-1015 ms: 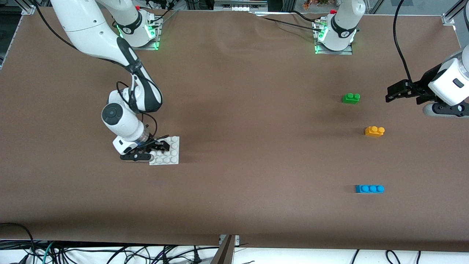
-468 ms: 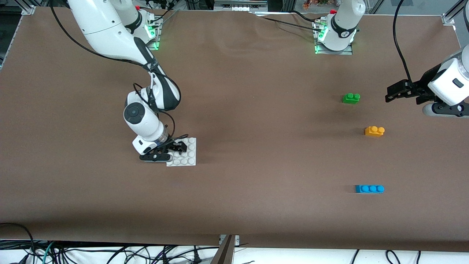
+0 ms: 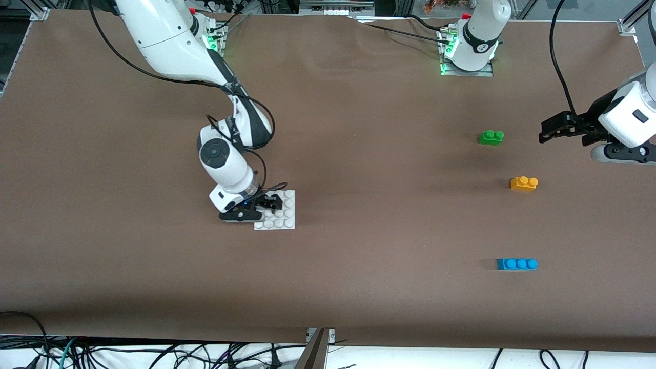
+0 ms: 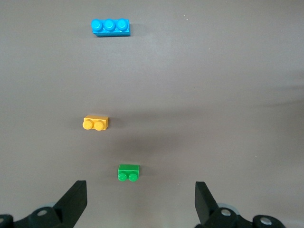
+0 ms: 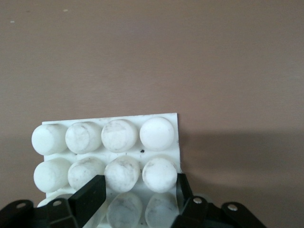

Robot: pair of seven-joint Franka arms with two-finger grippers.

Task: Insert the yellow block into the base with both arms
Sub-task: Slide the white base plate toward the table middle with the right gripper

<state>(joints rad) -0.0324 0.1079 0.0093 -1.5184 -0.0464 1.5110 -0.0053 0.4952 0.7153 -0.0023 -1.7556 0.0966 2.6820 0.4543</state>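
A brown table covering (image 3: pixel 359 154) spreads across the whole work surface, lightly rippled near the top edge of the front view. On it, toward the left arm's end, sits a green two-stud brick (image 3: pixel 491 137), also seen in the left wrist view (image 4: pixel 128 172). A longer blue three-stud brick (image 3: pixel 517 264) lies nearer to the front camera, well apart from the green one. Black cables (image 3: pixel 154 353) tangle below the table's near edge.
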